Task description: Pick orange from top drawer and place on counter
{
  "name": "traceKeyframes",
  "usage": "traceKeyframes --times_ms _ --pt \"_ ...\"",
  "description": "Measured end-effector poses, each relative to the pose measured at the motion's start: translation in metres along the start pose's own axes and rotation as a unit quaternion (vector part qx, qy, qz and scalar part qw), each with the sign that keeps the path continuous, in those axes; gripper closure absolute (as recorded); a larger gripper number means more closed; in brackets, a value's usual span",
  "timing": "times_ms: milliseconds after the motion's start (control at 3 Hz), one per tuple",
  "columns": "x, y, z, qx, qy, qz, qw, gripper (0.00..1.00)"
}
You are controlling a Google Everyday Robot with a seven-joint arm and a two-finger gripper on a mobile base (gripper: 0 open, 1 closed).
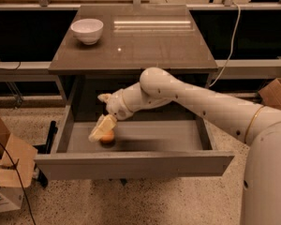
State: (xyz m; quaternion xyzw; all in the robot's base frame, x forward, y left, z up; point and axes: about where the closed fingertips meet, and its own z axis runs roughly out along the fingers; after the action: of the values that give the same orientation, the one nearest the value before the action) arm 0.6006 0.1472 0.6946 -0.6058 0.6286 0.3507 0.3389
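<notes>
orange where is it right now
In the camera view the orange lies inside the open top drawer, toward its left end, right beside the tip of the claw, which reaches down into the drawer.

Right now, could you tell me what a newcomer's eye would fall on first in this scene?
The big white arm draws the eye first, reaching from the right down into the open top drawer. Its hand sits just over the small orange on the left of the drawer floor. Next comes the white bowl at the back left of the glossy counter.
</notes>
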Motion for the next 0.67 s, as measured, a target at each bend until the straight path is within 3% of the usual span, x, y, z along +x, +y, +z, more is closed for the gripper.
traceKeyframes --times_ms 333,667 --pt "-0.057 -0.023 -0.038 0.044 -0.02 -0.06 0.9971 0.0" --pt "-0.069 -0.028 -0.045 0.053 -0.025 -0.072 0.9957 0.0"
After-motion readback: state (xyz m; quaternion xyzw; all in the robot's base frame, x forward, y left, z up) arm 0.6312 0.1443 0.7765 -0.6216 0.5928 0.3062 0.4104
